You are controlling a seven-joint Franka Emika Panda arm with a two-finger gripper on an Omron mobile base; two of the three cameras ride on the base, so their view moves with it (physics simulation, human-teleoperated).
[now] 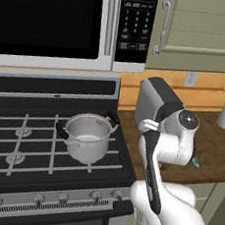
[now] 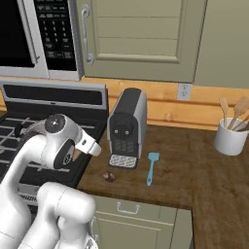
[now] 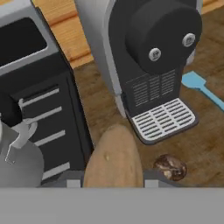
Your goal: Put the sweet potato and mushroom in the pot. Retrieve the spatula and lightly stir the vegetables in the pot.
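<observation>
Fingers pinch the tan oblong sweet potato [image 3: 114, 157] mid-body: likely stiff, heavy, smooth-skinned, so keep grip centred toward the shiny steel pot [image 1: 87, 137].

Both base views look down across the coffee machine [image 2: 127, 127] from opposite sides; hand view hovers close above it.

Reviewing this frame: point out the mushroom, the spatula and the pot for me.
mushroom [image 2: 109, 177], right base view, on its brown cap, lying on the counter.
spatula [image 2: 153, 158], right base view, on its blue blade.
pot [image 1: 87, 144], left base view, on its steel side wall.
</observation>
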